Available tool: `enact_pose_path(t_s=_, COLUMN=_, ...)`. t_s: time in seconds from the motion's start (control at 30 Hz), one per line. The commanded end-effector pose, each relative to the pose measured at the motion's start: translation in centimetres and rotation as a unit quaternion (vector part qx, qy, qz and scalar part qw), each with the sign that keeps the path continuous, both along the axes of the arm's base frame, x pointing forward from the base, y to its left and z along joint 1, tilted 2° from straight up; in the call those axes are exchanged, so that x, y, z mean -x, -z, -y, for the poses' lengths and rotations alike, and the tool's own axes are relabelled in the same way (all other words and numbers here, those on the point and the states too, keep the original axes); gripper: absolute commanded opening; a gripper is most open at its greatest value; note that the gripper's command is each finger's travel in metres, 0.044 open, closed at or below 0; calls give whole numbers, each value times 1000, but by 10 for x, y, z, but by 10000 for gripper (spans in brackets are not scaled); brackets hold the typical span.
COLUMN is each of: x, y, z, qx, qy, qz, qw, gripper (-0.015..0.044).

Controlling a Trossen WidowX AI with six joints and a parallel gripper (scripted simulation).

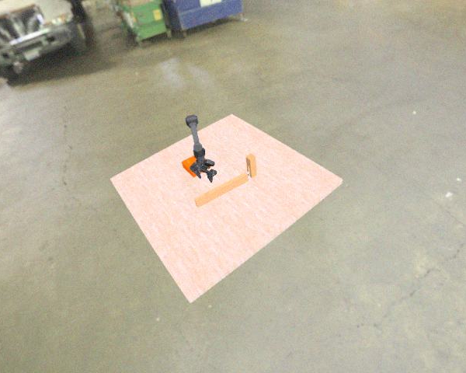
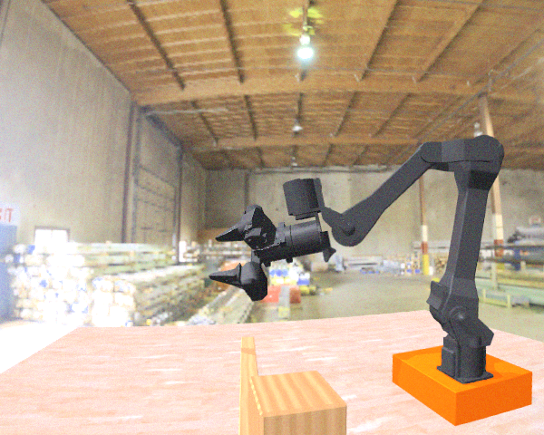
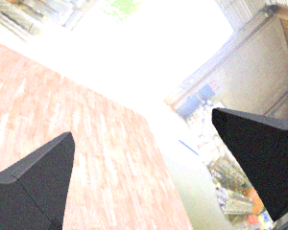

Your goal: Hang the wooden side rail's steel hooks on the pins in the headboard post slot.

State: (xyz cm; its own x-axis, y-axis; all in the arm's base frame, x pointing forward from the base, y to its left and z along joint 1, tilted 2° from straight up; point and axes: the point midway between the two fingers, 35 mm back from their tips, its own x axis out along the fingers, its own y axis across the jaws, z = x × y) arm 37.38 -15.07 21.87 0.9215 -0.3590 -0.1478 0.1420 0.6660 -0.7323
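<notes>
The wooden side rail [image 1: 221,190] [image 2: 247,370] lies along the table on its narrow edge. Its near-post end is close beside the upright headboard post [image 1: 251,164] [image 2: 300,393]. Small bright metal bits [image 1: 248,173] show between the rail end and the post; whether hooks sit on pins is too small to tell. The slot is hard to make out in the top view and hidden in the exterior view. My gripper [image 1: 205,179] [image 2: 213,257] [image 3: 144,126] is open and empty, in the air well above the table, clear of rail and post.
The arm stands on an orange base block [image 1: 188,164] [image 2: 488,404] on the pink wood-grain table [image 1: 165,224] [image 2: 122,360] [image 3: 106,168]. The post rises at the rail's end, a tall obstacle. A table corner and edges show in the wrist view.
</notes>
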Motion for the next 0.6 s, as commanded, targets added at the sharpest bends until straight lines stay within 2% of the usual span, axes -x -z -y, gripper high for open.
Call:
enact_pose_path(t_s=0.0, x=-2, y=20, z=-50, qx=-51, qy=-66, qz=12, qw=996, gripper=440)
enact_pose_path(t_s=0.27, x=14, y=60, z=-144, qx=-154, qy=-188, qz=9, qw=970, gripper=440)
enact_pose_path(t_s=0.57, x=65, y=99, z=-234, qx=-267, qy=-313, qz=-28, qw=911, gripper=440)
